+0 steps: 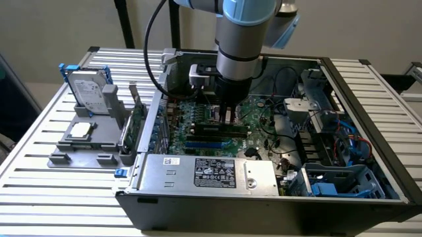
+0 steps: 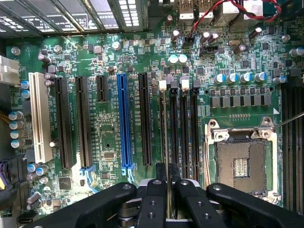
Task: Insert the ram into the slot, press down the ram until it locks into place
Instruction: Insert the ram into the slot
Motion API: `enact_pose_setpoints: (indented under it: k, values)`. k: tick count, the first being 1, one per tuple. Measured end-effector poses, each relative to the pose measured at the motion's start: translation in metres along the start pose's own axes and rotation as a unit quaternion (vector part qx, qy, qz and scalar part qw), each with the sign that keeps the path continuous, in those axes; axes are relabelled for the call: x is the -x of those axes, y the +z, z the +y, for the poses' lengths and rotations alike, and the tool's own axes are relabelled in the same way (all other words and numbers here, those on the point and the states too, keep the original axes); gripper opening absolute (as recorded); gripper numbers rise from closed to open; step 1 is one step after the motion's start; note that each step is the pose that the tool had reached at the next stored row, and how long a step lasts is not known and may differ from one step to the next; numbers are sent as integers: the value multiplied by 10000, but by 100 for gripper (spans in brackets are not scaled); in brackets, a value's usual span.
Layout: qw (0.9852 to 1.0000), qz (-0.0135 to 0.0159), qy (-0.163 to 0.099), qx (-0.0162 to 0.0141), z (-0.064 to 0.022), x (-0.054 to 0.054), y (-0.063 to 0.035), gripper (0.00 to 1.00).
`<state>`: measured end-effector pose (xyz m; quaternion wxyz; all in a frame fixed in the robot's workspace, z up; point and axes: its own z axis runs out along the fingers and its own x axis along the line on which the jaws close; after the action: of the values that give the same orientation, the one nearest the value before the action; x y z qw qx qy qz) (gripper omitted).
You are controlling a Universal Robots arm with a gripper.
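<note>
We find the gripper [image 2: 167, 184] closed on the ram [image 2: 166, 128], the thin green stick pinched edge-on between its fingers. The ram stands along the slot [image 2: 162, 107], the one of four parallel black memory slots farthest from the CPU socket [image 2: 242, 161]; whether it is seated we cannot tell. The arm [image 1: 240, 44] reaches down inside the open computer case [image 1: 264, 210].

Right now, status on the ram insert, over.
Claw shut on ram, edge-on above black memory slots. Lock not confirmed. Nothing blocking.
</note>
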<state>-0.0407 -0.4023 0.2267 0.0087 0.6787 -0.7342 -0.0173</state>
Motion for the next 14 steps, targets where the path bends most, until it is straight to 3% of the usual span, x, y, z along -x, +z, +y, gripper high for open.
enact_pose_setpoints:
  k: [14]
  values:
    - [10000, -1, -19, -17, 9, 2, 13, 14]
